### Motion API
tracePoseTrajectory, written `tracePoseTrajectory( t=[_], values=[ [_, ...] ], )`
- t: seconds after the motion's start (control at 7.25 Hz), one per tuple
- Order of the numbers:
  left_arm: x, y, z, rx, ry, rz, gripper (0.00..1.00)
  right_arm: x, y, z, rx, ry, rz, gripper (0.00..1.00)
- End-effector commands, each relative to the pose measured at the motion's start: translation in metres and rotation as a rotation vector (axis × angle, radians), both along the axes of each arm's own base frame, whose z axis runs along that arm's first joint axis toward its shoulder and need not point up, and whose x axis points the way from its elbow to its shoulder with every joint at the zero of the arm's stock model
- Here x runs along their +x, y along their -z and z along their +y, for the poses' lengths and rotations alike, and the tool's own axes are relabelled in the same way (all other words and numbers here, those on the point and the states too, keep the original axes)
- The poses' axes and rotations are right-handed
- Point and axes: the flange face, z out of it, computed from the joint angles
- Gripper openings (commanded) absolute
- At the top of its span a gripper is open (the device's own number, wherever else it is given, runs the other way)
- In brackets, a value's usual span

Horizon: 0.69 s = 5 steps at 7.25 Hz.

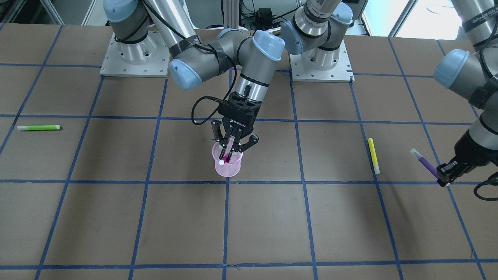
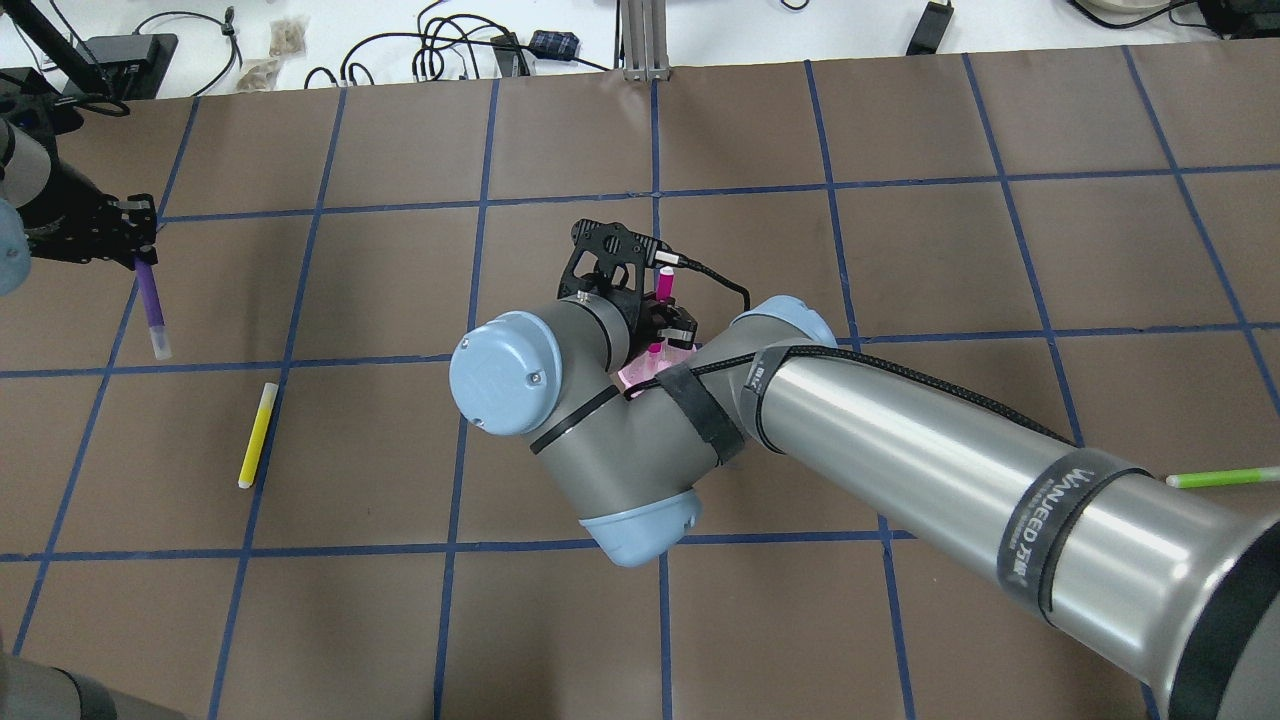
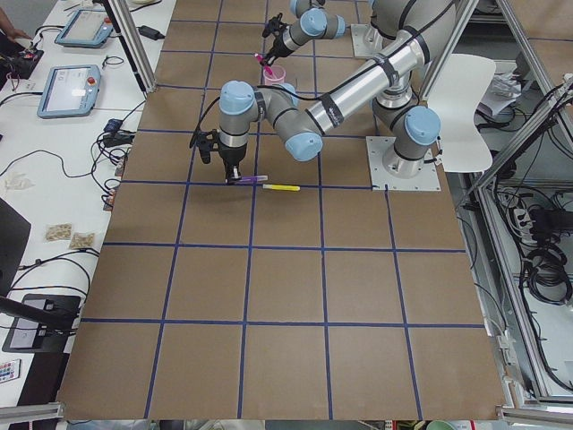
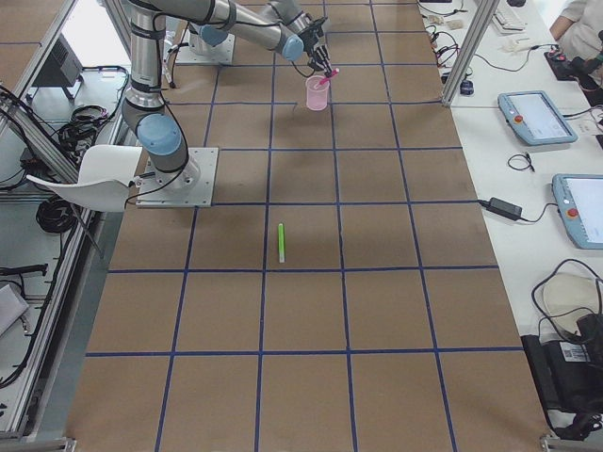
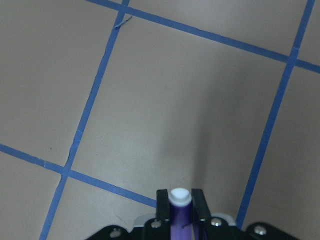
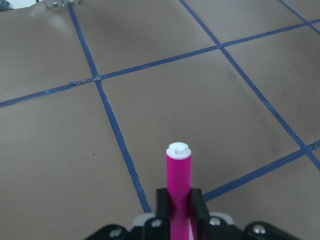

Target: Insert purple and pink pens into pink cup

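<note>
The pink cup (image 1: 228, 166) stands upright near the table's middle, also seen in the exterior right view (image 4: 317, 93). My right gripper (image 1: 230, 152) is directly above it, shut on the pink pen (image 6: 178, 170). The pen tilts, and its white-tipped upper end (image 1: 221, 162) sticks out past the cup's rim. In the overhead view the arm hides most of the cup (image 2: 640, 368). My left gripper (image 1: 444, 177) is far off at the table's side, shut on one end of the purple pen (image 1: 426, 165), which it holds above the table (image 2: 150, 303).
A yellow pen (image 1: 374, 155) lies on the table between the cup and my left gripper. A green pen (image 1: 39, 127) lies far out on my right side. Blue tape lines grid the brown tabletop.
</note>
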Motion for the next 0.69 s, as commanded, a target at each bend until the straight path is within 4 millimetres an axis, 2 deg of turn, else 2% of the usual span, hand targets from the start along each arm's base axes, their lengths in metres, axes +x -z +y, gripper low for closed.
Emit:
tracePoseTrajectory(
  t=[0.0,0.14,0.28,0.41,0.55],
  values=[
    [-0.019,-0.006,-0.007,-0.029,0.028,-0.014,0.00,0.000,0.003,0.000,0.008,0.003,0.001,0.60],
    [-0.022,-0.007,-0.008,-0.036,0.042,-0.018,0.00,0.000,0.002,-0.001,0.008,-0.005,0.001,1.00],
    [-0.025,-0.006,-0.009,-0.046,0.041,-0.001,0.00,0.003,-0.003,0.001,0.036,-0.036,-0.028,1.00],
    [-0.026,-0.008,-0.010,-0.055,0.043,-0.004,0.00,-0.001,-0.024,-0.007,0.072,-0.108,-0.089,1.00],
    [-0.034,-0.009,-0.014,-0.068,0.037,-0.005,0.00,-0.021,-0.054,-0.012,0.108,-0.165,-0.127,1.00]
  ],
)
